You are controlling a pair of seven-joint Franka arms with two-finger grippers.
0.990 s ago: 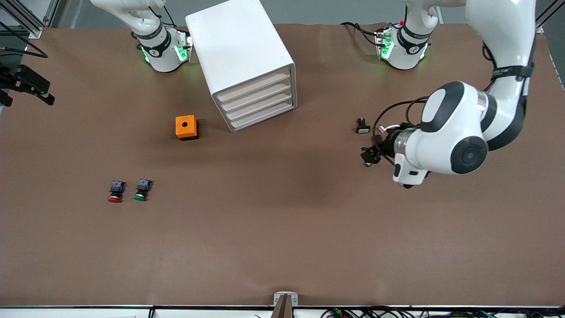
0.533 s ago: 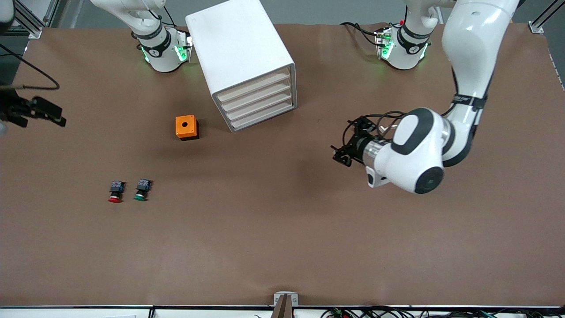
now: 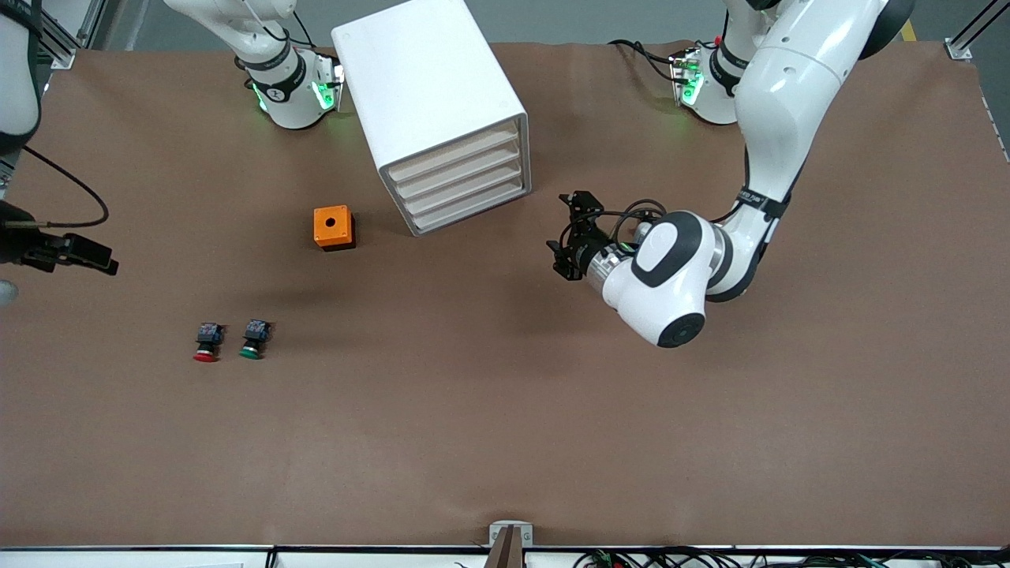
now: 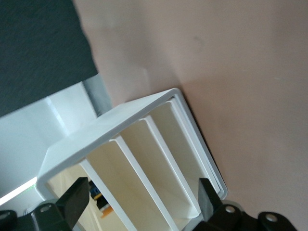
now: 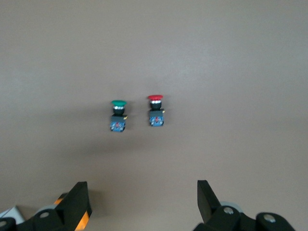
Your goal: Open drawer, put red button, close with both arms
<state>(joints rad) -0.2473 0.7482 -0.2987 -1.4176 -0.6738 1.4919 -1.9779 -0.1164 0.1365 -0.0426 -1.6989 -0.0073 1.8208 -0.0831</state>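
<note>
The red button (image 3: 206, 344) lies on the brown table toward the right arm's end, beside its green-capped twin (image 3: 252, 341). The right wrist view looks down on the red button (image 5: 155, 111) and the green one (image 5: 118, 116), with my right gripper (image 5: 142, 199) open and empty above the table short of them. It shows as the right gripper (image 3: 93, 259) at the table's edge. The white drawer cabinet (image 3: 442, 110) has its drawers (image 3: 461, 185) shut. My left gripper (image 3: 570, 235) hovers open in front of them, facing the drawer fronts (image 4: 159, 159), touching nothing.
An orange box (image 3: 334, 227) with a hole in its top stands beside the cabinet, toward the right arm's end. Both arm bases flank the cabinet along the table's edge. A small metal bracket (image 3: 510, 536) sits at the edge nearest the front camera.
The left arm has swung in from its end of the table to just in front of the drawers. The right gripper has drifted over the table toward the buttons. Both stayed open.
</note>
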